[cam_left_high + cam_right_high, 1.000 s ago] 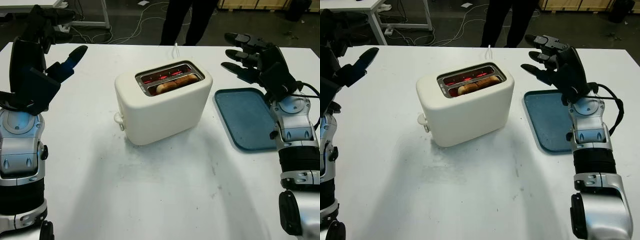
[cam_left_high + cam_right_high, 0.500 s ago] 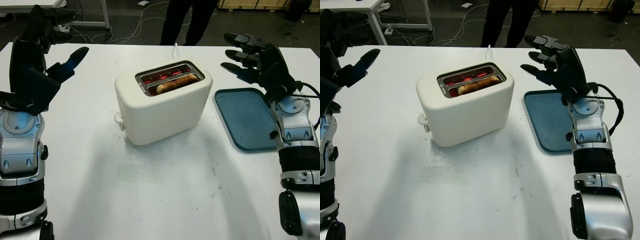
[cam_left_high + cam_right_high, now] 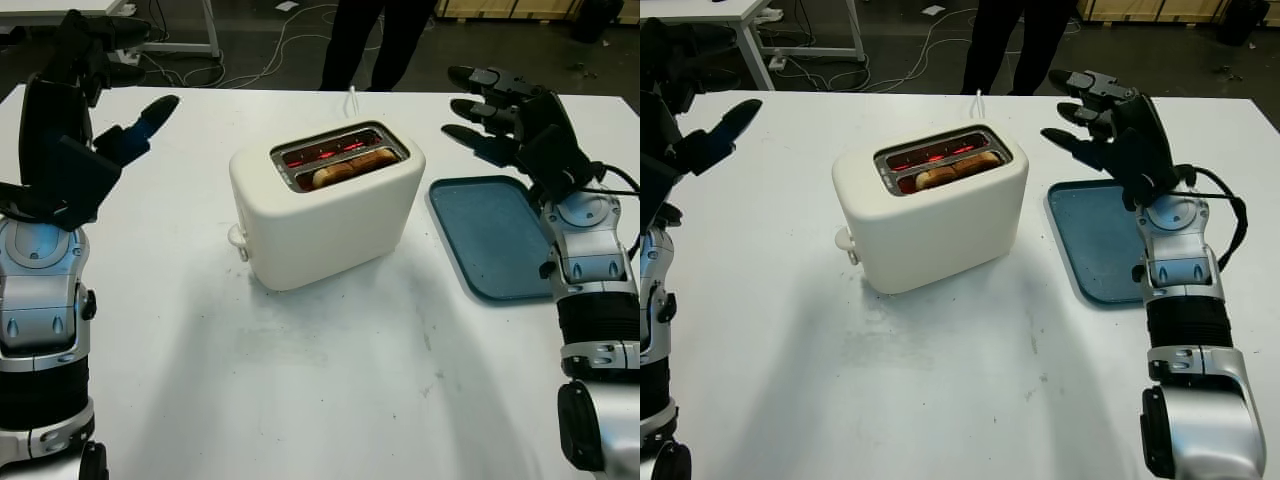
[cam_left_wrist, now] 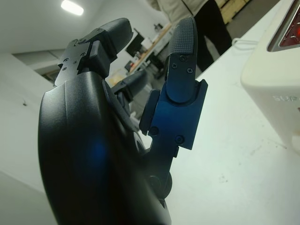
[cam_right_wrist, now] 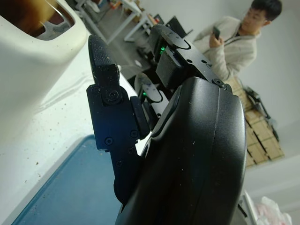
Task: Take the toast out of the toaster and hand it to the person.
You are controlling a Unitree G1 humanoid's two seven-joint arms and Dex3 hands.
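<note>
A cream toaster (image 3: pixel 325 205) stands in the middle of the white table (image 3: pixel 320 380), its slots glowing red inside. A brown piece of toast (image 3: pixel 352 165) sits low in the nearer slot. My left hand (image 3: pixel 110 85) is raised above the table's left side, open and well clear of the toaster. My right hand (image 3: pixel 495 110) hovers open to the right of the toaster, above the far end of the blue tray (image 3: pixel 495 240). A person (image 3: pixel 375 40) in dark trousers stands beyond the table's far edge; the right wrist view shows the person (image 5: pixel 239 42) in a light jacket looking at a phone.
The toaster's white cord (image 3: pixel 352 98) runs off the far edge of the table. Another white table (image 3: pixel 700 15) and floor cables lie beyond at the far left. Bare tabletop stretches in front of the toaster.
Almost nothing has moved. My left hand has drifted very slightly; the right hand, toaster and toast stay as they were.
</note>
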